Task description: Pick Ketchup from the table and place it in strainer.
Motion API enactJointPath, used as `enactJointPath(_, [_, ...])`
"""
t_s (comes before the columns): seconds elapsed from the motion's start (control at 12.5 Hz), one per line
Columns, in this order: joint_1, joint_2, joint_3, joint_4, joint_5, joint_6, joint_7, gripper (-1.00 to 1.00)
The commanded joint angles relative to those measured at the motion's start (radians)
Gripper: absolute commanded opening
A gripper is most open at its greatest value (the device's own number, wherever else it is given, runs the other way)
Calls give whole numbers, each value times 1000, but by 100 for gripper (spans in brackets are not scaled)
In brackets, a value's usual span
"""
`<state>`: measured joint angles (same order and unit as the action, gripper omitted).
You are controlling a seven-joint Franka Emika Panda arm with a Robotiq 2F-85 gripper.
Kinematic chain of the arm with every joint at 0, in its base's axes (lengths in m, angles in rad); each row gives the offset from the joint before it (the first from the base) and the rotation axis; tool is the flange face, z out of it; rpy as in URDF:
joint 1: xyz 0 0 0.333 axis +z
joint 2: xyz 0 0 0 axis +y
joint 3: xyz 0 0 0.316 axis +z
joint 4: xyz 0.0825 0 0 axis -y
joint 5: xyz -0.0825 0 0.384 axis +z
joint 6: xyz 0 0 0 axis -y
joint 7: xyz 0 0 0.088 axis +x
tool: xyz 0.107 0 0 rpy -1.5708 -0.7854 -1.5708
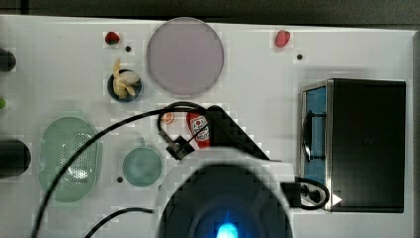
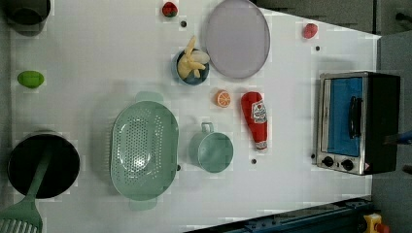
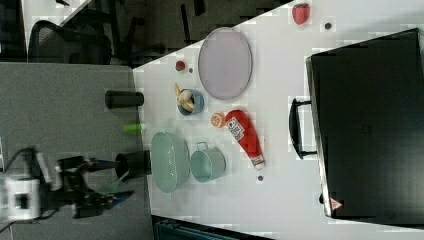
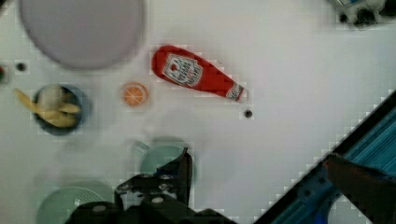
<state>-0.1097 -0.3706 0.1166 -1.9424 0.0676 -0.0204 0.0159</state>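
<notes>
The Ketchup (image 2: 257, 119) is a red squeeze bottle with a printed label, lying flat on the white table between the green cup and the toaster oven. In the top view the arm covers part of the Ketchup (image 1: 197, 130). It also lies in the right view (image 3: 244, 132) and the wrist view (image 4: 196, 73). The strainer (image 2: 144, 150), a pale mint oval basket with a perforated bottom, stands empty beyond the cup; strainer (image 1: 69, 158), strainer (image 3: 169, 161). My gripper (image 4: 271, 175) hangs high above the table, open and holding nothing, well short of the Ketchup. In the right view the gripper (image 3: 117, 179) shows its jaws spread.
A teal cup (image 2: 212, 151) stands between strainer and Ketchup. An orange slice (image 2: 223, 98), a bowl of banana pieces (image 2: 193, 65) and a grey plate (image 2: 237, 39) lie nearby. A toaster oven (image 2: 357, 121) and a black pot (image 2: 42, 165) stand at opposite ends of the table.
</notes>
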Motion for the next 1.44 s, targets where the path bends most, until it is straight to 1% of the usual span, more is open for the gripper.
enactJointPath(0.08, [-18,112,2,-44,-6,46,-5,100])
enactJointPath(0.32, [-18,187,5,-81,-6,128,-146,100])
enactJointPath(0.56, [-18,263,6,-126,-6,253,-421,100])
enactJointPath(0.8, [-18,317,6,-199,-6,434,-704,100])
enactJointPath(1.04, [-17,361,9,-293,-7,624,-918,100])
enactJointPath(1.2, [-15,402,22,-349,-18,724,-997,100])
enactJointPath(1.44, [-11,483,35,-400,-19,858,-993,100])
